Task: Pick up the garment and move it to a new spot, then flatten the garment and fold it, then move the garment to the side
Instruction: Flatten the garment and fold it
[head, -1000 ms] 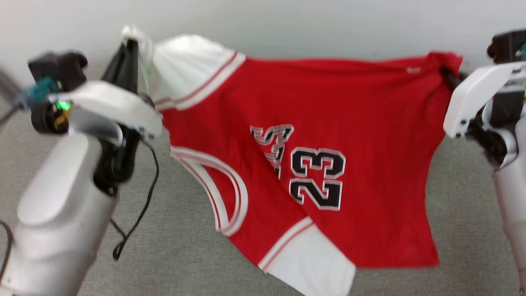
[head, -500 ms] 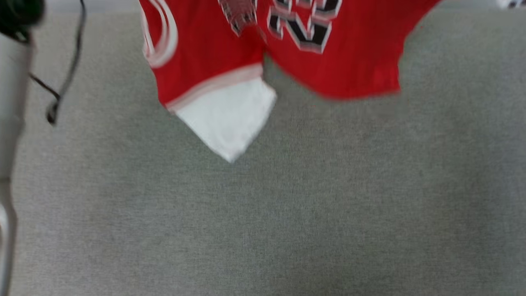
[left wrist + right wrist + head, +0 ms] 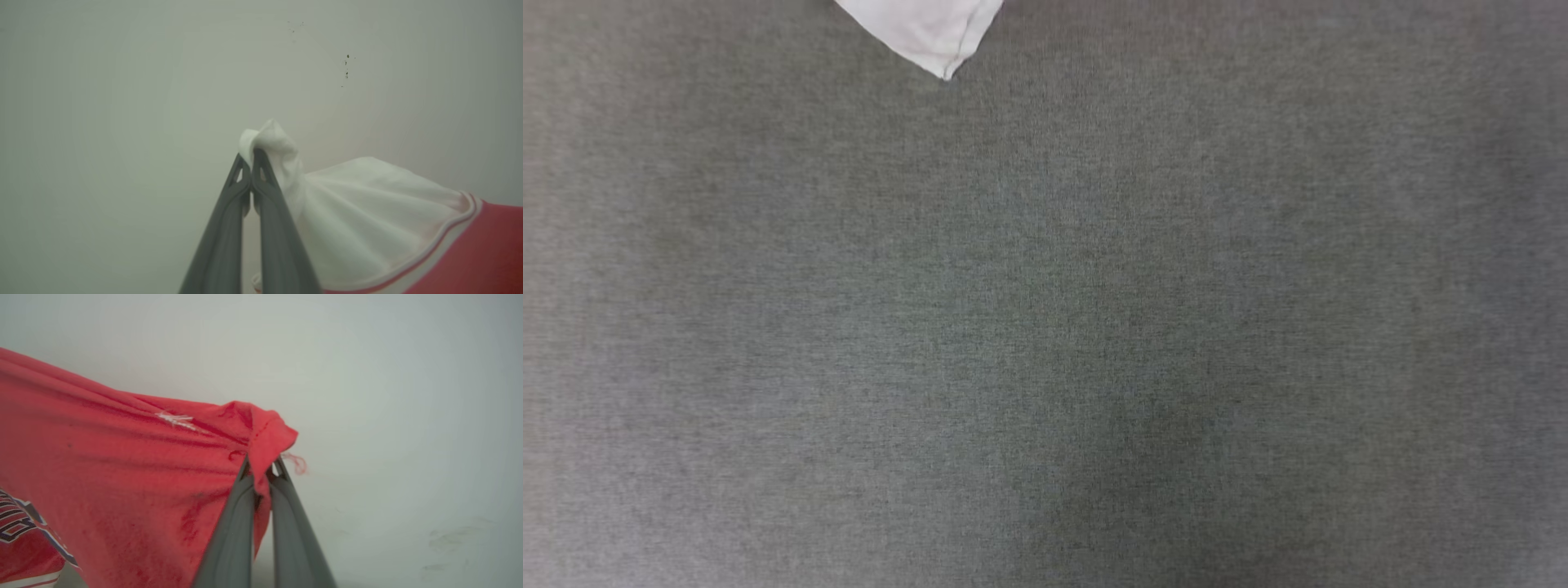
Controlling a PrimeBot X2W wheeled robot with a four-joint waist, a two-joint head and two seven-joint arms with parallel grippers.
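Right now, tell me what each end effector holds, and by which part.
The jersey: the left end effector pinches the tip of its white sleeve, the right end effector a red corner.

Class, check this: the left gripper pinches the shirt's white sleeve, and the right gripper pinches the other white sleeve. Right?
Not quite. The right gripper pinches a red corner of the shirt, not a white sleeve; the right wrist view shows it. The rest stands.
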